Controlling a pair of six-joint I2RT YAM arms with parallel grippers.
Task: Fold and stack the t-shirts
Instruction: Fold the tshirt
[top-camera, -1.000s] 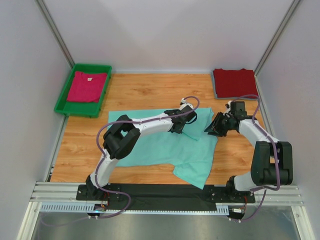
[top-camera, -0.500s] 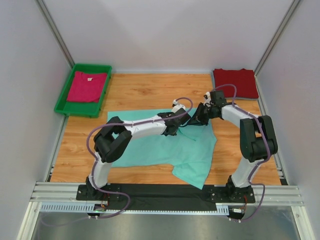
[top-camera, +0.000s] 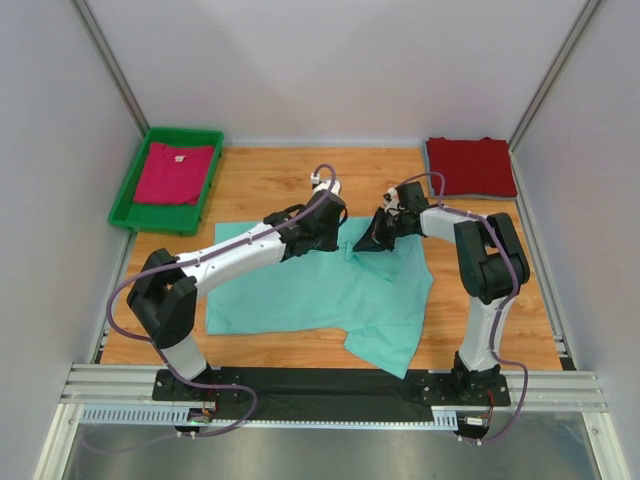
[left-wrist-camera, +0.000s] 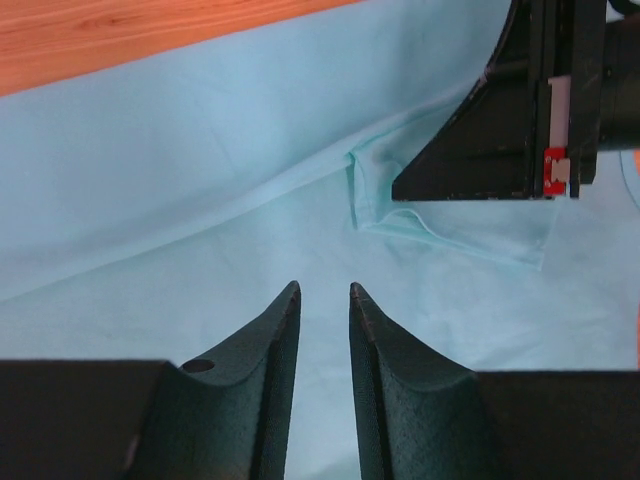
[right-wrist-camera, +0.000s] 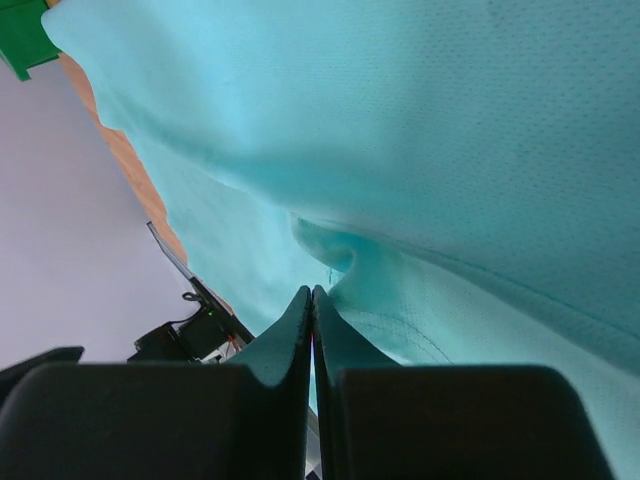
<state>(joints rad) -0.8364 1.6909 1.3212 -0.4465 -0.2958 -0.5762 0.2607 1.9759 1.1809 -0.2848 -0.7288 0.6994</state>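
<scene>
The mint-teal t-shirt (top-camera: 320, 290) lies spread and rumpled in the middle of the table. My right gripper (top-camera: 374, 240) is at its far right sleeve. In the right wrist view the gripper (right-wrist-camera: 312, 291) has its jaws pressed together at a puckered fold of teal cloth (right-wrist-camera: 345, 265). My left gripper (top-camera: 322, 228) hovers over the shirt's far edge. Its jaws stand slightly apart and empty in the left wrist view (left-wrist-camera: 323, 290), facing the right gripper (left-wrist-camera: 500, 130). The dark red t-shirt (top-camera: 470, 166) lies folded at the back right. The magenta-pink t-shirt (top-camera: 174, 173) lies in the tray.
A green plastic tray (top-camera: 130, 205) stands at the back left. Grey walls enclose the wooden table (top-camera: 270, 185) on three sides. Both arm bases sit on the black rail (top-camera: 330, 385) at the near edge.
My right gripper has moved left from beside the shirt onto its far right sleeve. My left gripper has drawn back to the left and farther away, and its arm has stretched out.
</scene>
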